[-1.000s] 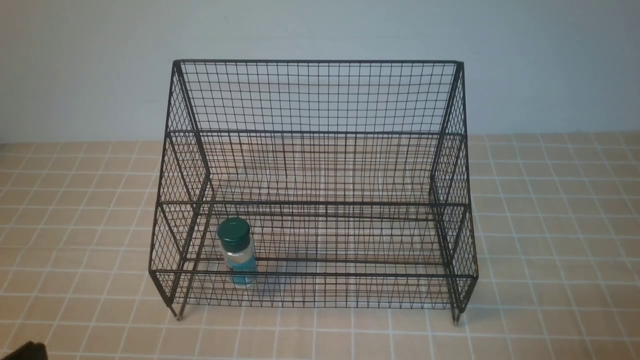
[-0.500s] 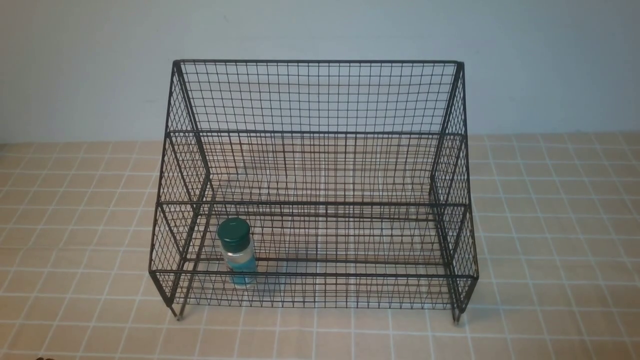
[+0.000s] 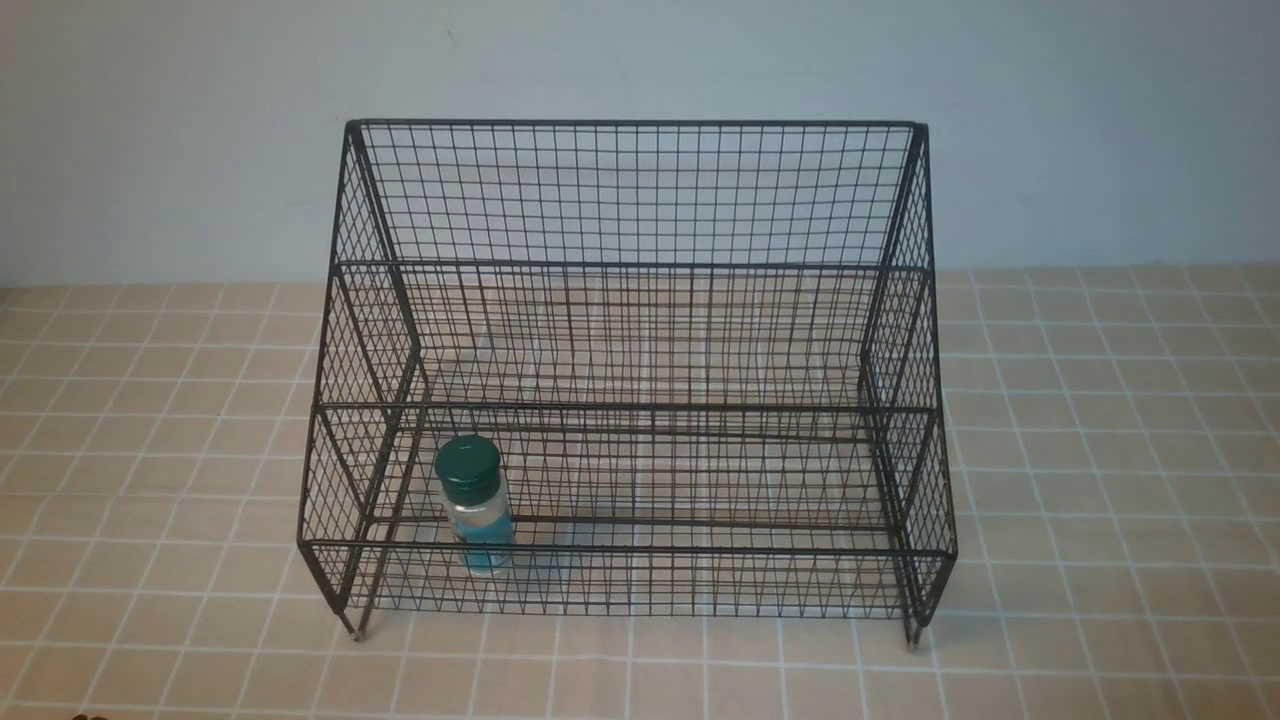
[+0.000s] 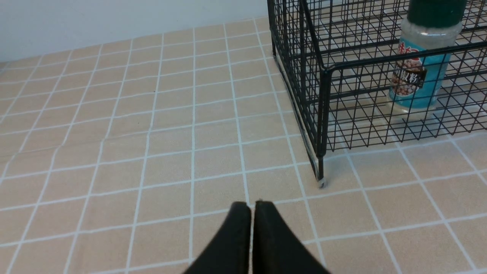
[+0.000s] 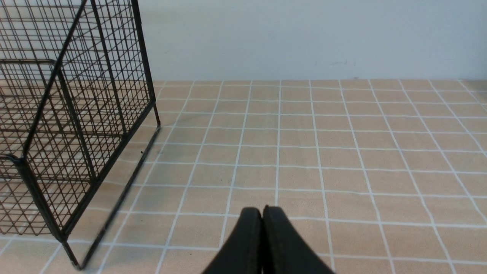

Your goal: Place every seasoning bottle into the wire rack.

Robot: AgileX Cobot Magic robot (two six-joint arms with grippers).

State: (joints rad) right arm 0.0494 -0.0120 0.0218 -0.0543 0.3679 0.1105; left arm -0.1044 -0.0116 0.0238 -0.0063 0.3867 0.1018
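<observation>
Item: wire rack (image 3: pixel 630 370), one seasoning bottle (image 3: pixel 474 504) upright on its lowest tier.
I read the bottle's long axis vertical, ahead of my left gripper (image 4: pixel 252 207), the nearer one; right gripper (image 5: pixel 262 211) well apart; both pinched closed, empty.

Count, all three views:

- Seasoning bottle (image 3: pixel 474 505) — 1. Dark green cap, teal-and-red label; the same one shows in the left wrist view (image 4: pixel 422 64).
- Wire rack (image 3: pixel 630 190) — 1, black mesh, with 3 stepped tiers. Two front legs visible in the front view; rear legs cannot be counted.
- Tools — 2: left tool (image 4: pixel 252 205) and right tool (image 5: pixel 262 210), one per wrist view, each with 2 black fingers pressed together.
- Tiled worktop (image 3: pixel 1100 450) — 1.
</observation>
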